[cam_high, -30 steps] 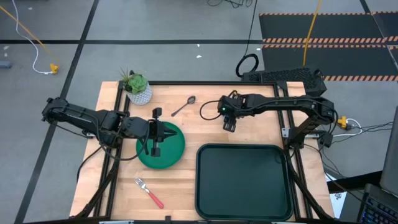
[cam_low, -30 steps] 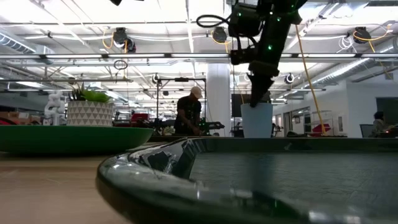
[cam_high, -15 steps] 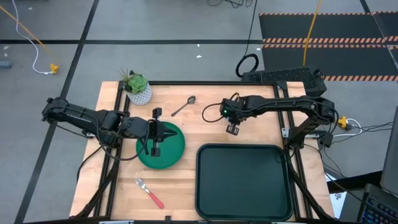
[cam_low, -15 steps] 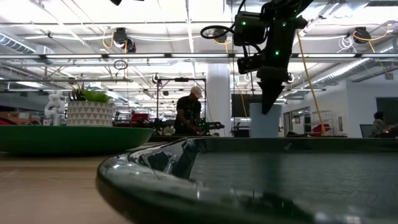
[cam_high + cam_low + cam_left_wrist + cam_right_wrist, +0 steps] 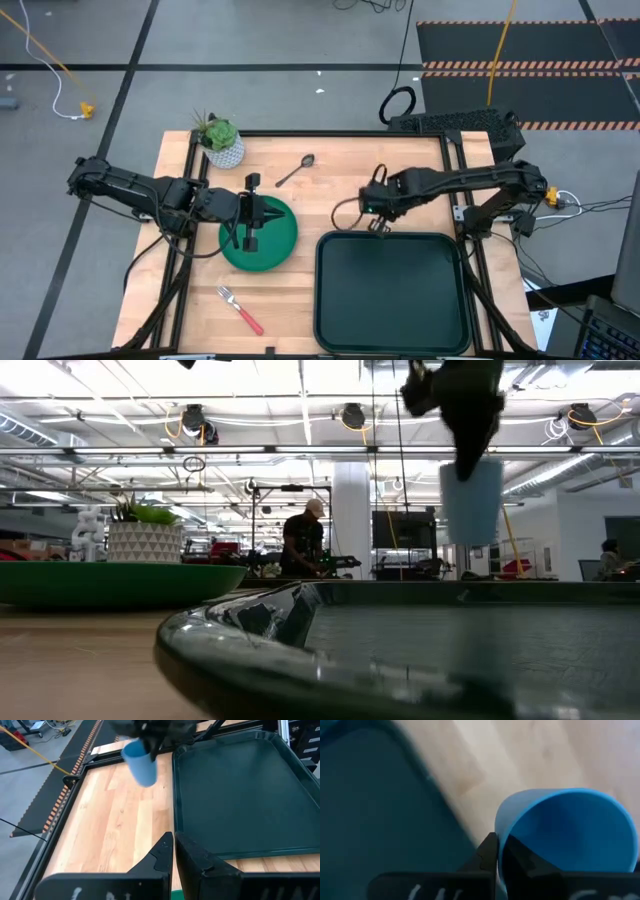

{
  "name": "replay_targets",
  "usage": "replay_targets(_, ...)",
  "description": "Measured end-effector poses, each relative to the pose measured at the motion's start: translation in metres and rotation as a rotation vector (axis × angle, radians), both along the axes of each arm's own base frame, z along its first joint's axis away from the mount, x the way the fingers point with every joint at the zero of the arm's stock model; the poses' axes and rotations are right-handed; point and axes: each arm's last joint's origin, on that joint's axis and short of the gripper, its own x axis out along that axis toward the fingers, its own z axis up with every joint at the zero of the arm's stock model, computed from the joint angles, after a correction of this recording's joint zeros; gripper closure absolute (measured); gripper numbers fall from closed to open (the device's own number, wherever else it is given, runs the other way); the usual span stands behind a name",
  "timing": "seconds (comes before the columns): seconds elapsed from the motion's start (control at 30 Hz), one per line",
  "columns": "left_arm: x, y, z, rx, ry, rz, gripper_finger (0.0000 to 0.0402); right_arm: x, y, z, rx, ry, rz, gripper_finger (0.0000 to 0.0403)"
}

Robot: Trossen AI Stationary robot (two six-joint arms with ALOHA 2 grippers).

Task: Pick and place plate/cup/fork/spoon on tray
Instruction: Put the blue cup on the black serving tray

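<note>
My right gripper [image 5: 377,222] holds the blue cup [image 5: 472,500] above the table, beside the far rim of the dark tray [image 5: 392,300]. From above, the arm hides the cup. The left wrist view shows the cup [image 5: 141,762] hanging over bare wood next to the tray [image 5: 240,795]. The green plate [image 5: 275,250] lies flat on the table's left half. My left gripper [image 5: 250,218] stands shut over it; it does not touch it. The spoon [image 5: 296,170] lies far of the plate. The fork [image 5: 240,310] lies near the front edge. My right gripper pinches the cup's rim [image 5: 507,827], with one finger [image 5: 520,857] inside the cup and the other [image 5: 487,852] outside its wall. The fingers come from above, pointing down. The cup hangs below them, mouth up, lifted clear of table and tray.
A white pot with a green plant [image 5: 220,143] stands at the table's far left corner. The tray's raised rim [image 5: 300,630] fills the low view's foreground. Bare wood lies between plate and tray. A person [image 5: 303,545] stands far back in the room.
My right gripper has shut on the cup's rim and lifted the cup off the table. It has carried the cup toward the table's near edge, up to the tray's far rim. The left arm has kept still.
</note>
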Motion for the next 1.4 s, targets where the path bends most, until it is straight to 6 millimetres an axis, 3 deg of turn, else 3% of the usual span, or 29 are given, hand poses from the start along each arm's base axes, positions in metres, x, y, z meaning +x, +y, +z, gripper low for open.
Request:
replay_targets(0.13,0.000,0.000,0.000,0.000,0.000,0.000,0.0378,-0.010,0.024,0.012,0.060,0.044,-0.077,0.0402)
replay_targets(0.33,0.000,0.000,0.000,-0.024,-0.003,0.013,0.0378,-0.028,0.054,0.013,0.092,0.155,-0.192,0.0402)
replay_targets(0.63,0.000,0.000,-0.005,-0.093,0.002,0.054,0.0378,-0.043,0.090,0.012,0.061,0.146,-0.259,0.0402)
replay_targets(0.83,0.000,-0.001,-0.005,-0.139,-0.008,0.078,0.0378,-0.054,0.100,-0.004,0.012,0.198,-0.225,0.0403)
replay_targets(1.4,0.001,-0.001,-0.004,-0.148,-0.027,0.079,0.0378,-0.071,0.103,-0.052,-0.058,0.288,-0.250,0.0403)
